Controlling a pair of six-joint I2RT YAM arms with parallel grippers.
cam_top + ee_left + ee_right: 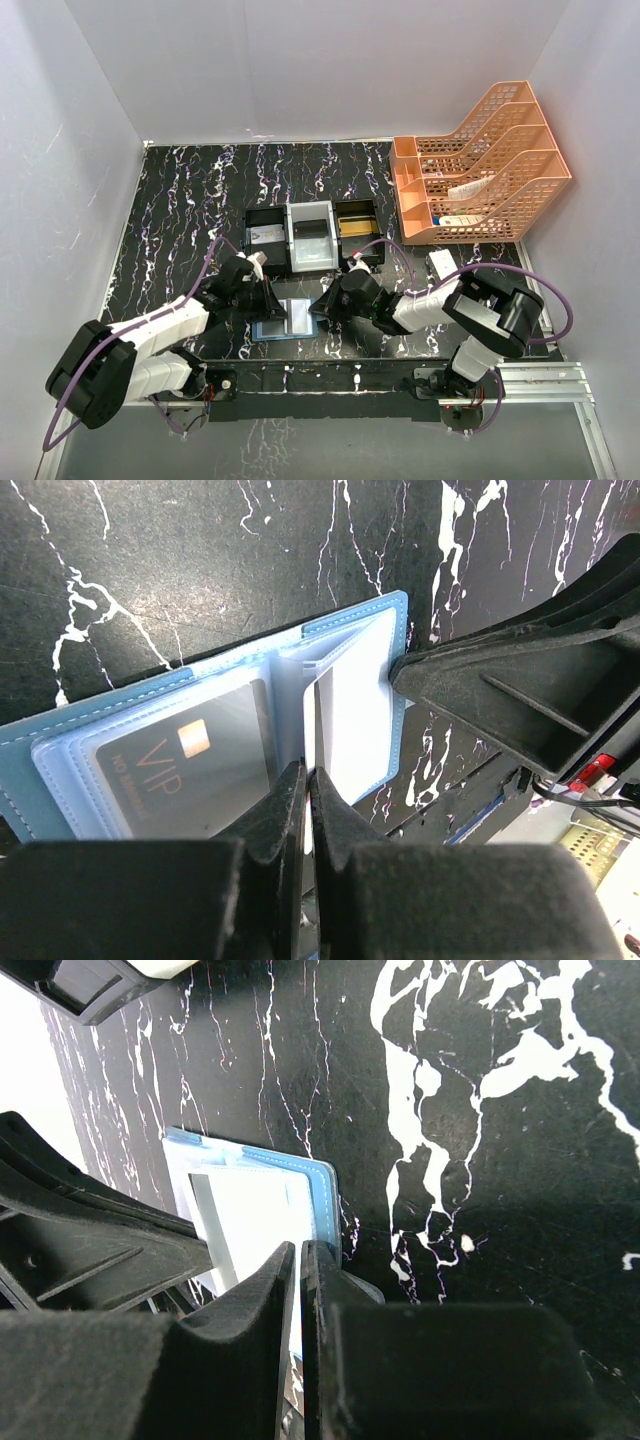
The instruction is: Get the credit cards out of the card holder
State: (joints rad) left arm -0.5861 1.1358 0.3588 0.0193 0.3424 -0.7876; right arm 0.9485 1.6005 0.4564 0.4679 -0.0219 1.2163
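The blue card holder (284, 322) lies open on the table near the front edge, between my two grippers. In the left wrist view its left clear pocket holds a grey credit card (190, 755) marked VIP. My left gripper (308, 772) is shut on a thin leaf standing up from the holder's (110, 725) middle. It seems to be a silver-grey card, seen edge-on here and as a grey strip (213, 1230) in the right wrist view. My right gripper (299, 1248) is shut on the right edge of the card holder (325, 1200).
A black-and-white three-compartment tray (311, 205) stands just behind the holder, with a grey card (265, 237) in its left bin and a gold one (357, 225) in its right bin. An orange file rack (480, 165) fills the back right. A small white box (440, 262) lies below it.
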